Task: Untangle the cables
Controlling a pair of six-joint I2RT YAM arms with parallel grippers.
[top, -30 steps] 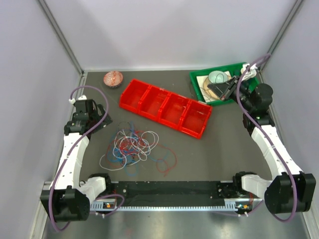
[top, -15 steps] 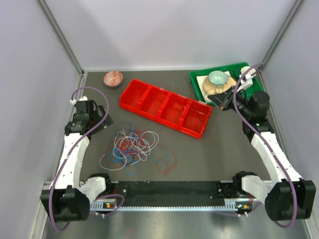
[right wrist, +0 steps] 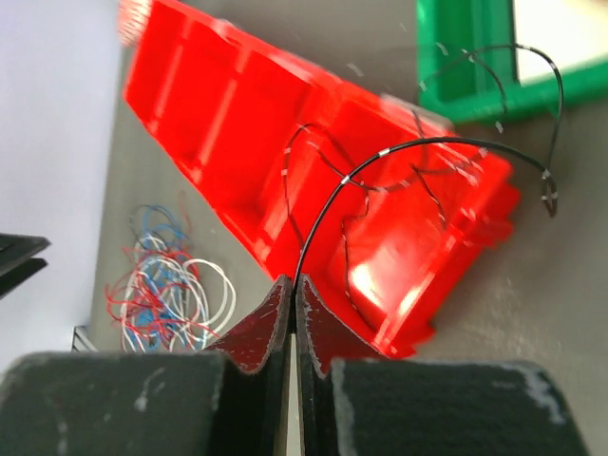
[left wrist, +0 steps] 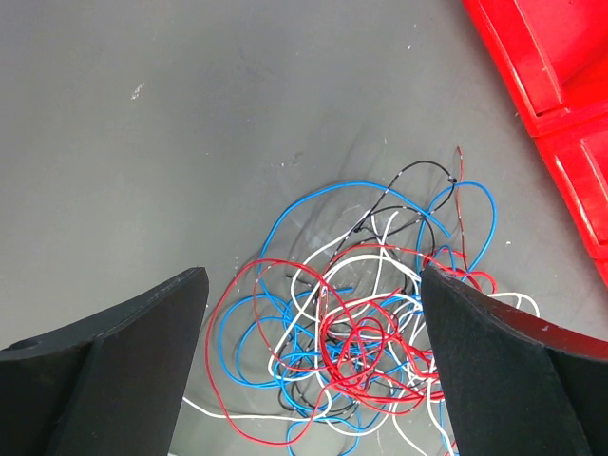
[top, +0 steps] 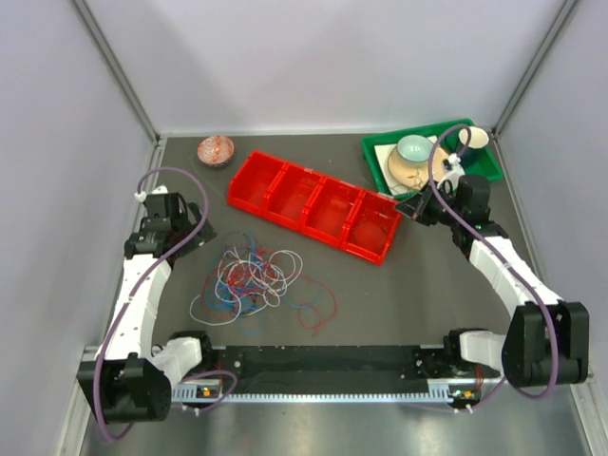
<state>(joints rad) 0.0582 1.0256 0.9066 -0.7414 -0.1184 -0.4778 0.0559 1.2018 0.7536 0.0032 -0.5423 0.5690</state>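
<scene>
One black cable (right wrist: 418,144) in right pincer (right wrist: 292,290) (left pincer (left wrist: 312,280) wide)

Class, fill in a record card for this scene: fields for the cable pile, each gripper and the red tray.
cable pile: red, white, blue and black, tangled on the table
left gripper: open, aimed at the pile, holding nothing
right gripper: shut on a black cable, near the red tray's right end
red tray: four compartments, beyond the pile
</scene>
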